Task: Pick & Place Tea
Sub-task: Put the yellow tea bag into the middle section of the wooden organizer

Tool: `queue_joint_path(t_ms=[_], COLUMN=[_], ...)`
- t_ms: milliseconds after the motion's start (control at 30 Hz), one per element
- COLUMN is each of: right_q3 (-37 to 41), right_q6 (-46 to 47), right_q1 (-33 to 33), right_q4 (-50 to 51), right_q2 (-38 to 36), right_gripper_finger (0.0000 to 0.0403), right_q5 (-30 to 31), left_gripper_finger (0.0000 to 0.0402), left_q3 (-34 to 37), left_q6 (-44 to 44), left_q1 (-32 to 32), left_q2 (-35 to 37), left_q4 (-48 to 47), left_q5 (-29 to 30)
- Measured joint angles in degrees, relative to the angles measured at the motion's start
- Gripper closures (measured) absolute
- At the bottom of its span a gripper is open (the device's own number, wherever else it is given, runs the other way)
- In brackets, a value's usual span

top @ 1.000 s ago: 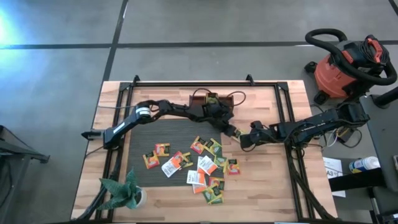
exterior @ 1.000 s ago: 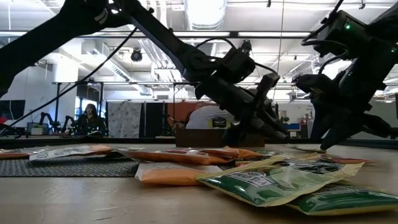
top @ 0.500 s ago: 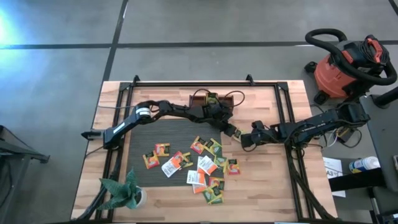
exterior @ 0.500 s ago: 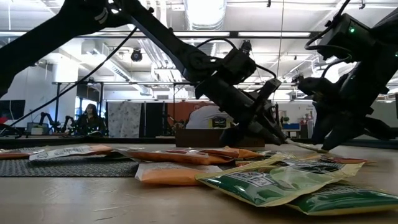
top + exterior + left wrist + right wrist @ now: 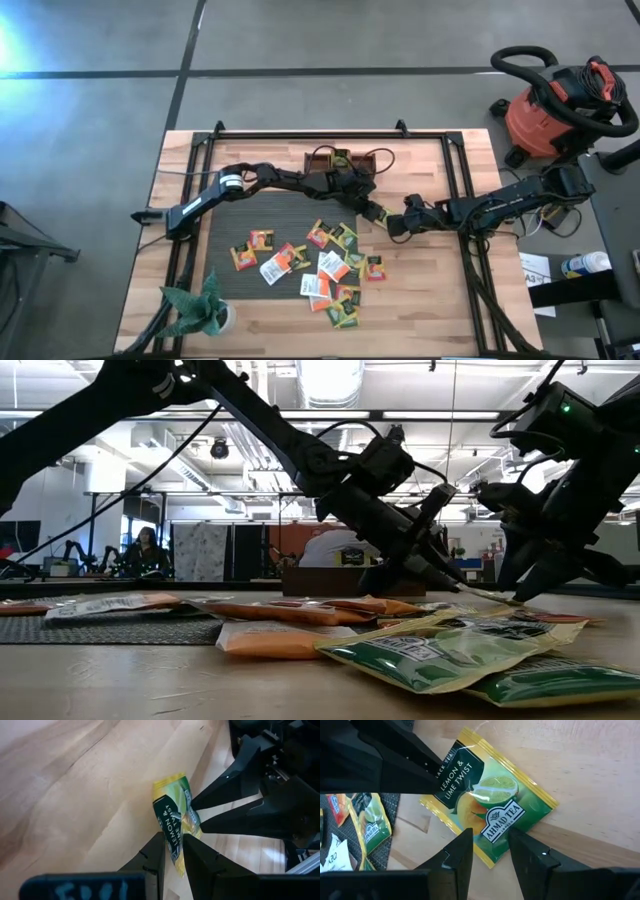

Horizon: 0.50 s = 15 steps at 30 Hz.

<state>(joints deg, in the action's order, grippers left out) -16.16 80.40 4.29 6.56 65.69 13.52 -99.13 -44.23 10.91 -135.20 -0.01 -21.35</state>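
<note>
The left gripper [image 5: 372, 208] reached across from the 9 o'clock side to about the middle of the table [image 5: 440, 310]. Its fingers [image 5: 155, 852] were pinched together on one corner of a lemon & lime tea packet [image 5: 487, 817], green w/ a yellow rim. That packet sat just off the 3 o'clock edge of the grey mat [image 5: 255, 212], held a bit above the wood, I think.

The right gripper [image 5: 390, 224] came in from 3 o'clock & met it there. Its fingers [image 5: 455, 857] stood apart on both sides of the packet's other corner, not squeezing it yet, as far as I could tell.

The packet looked light, thin & bendy, like foil paper. Prob. a bit slippery too. It could crease or slide out, so best to grab it flat on the sealed edge or a corner, w/ a soft pinch.

It's square, so no real long side. It hung corner to corner between the two grippers, running about 10 o'clock to 4 o'clock in the high view. Printed face up.

The other tea packets [image 5: 320, 268] lay in a loose pile toward 6 o'clock, some on the mat, some off.
</note>
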Motion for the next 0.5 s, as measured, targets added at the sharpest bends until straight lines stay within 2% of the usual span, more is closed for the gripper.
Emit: queue_joint_path(t_ms=[500], right_q3=[0.04], right_q6=[0.02], right_q1=[-0.07], right_q4=[-2.48], right_q2=[0.04], right_gripper_finger=[0.0275], right_q5=[1.84], left_gripper_finger=[0.0339], left_q3=[0.02], left_q6=[2.55], left_q1=[-0.66], left_q2=[-0.02], left_q4=[2.07], left_q5=[0.2])
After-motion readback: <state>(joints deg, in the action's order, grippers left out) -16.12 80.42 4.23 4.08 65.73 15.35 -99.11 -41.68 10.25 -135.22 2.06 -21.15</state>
